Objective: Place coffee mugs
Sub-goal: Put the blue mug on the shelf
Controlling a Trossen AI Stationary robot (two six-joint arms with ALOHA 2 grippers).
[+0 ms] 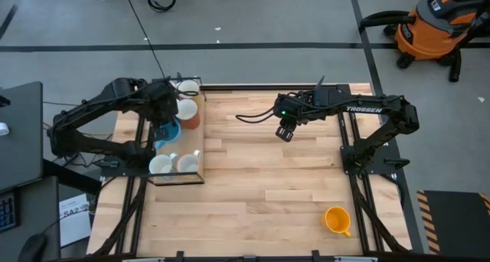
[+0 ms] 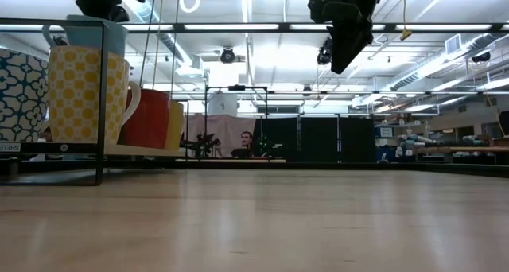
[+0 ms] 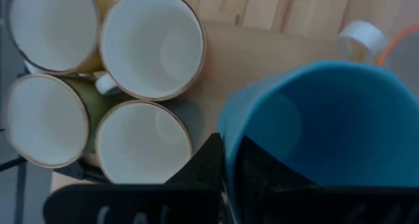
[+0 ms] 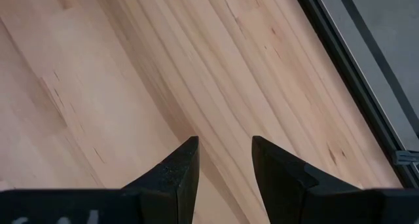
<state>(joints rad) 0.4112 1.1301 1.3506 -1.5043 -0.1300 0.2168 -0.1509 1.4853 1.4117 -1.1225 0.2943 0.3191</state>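
Wooden table [image 1: 260, 193] carries a shelf rack [image 1: 200, 166] at its left edge and a lone orange mug [image 1: 336, 219] near the front right corner. The right arm, lettered "TROSSEN", reaches toward mid-table with the right gripper [image 4: 224, 165] parted and empty above bare boards. The left gripper [image 3: 228, 158] is clamped on the rim of the blue mug [image 3: 321, 132] over the rack, beside four white-lined mugs [image 3: 150, 44].

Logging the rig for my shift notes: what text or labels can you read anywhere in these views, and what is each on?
"TROSSEN": white letters on the right arm, high view.
"SA..": start of a word on a white sheet on the floor left of the table; the rest is unreadable.
A small label on the rack's frame, low view: too small to read.
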